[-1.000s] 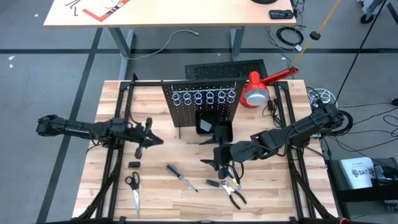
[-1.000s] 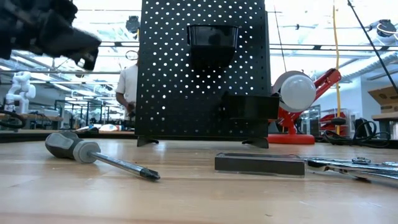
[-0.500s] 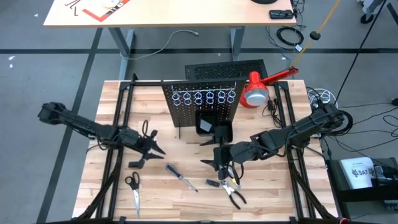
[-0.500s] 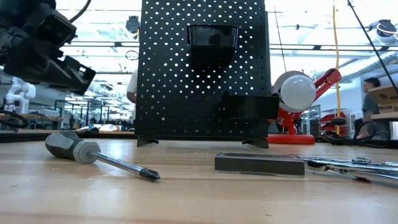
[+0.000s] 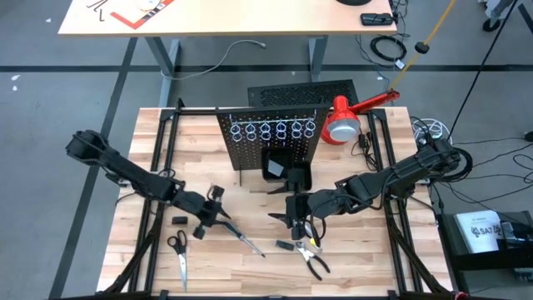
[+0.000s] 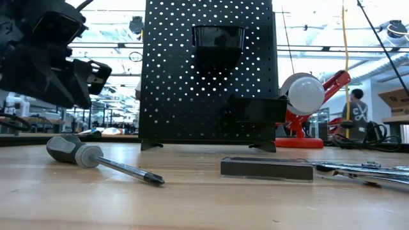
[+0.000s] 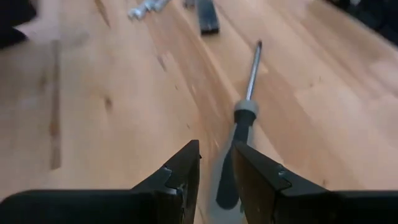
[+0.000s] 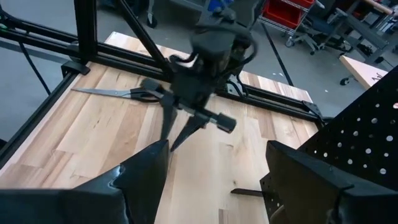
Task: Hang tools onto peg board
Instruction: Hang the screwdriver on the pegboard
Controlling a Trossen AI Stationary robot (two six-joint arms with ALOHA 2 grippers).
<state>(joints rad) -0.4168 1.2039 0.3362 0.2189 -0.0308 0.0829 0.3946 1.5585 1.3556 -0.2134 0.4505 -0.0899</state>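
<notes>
While the left gripper (image 5: 218, 215) hovered part-open and empty, the screwdriver (image 5: 242, 237) looked rigid, light, best gripped at its thick handle.

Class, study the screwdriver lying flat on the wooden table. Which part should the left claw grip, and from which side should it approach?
Grip the thick dark handle, not the thin shaft. The screwdriver lies flat, so coming from above, fingers straddling the handle, looks best. The left claw is open and already lined up over the handle end.
</notes>
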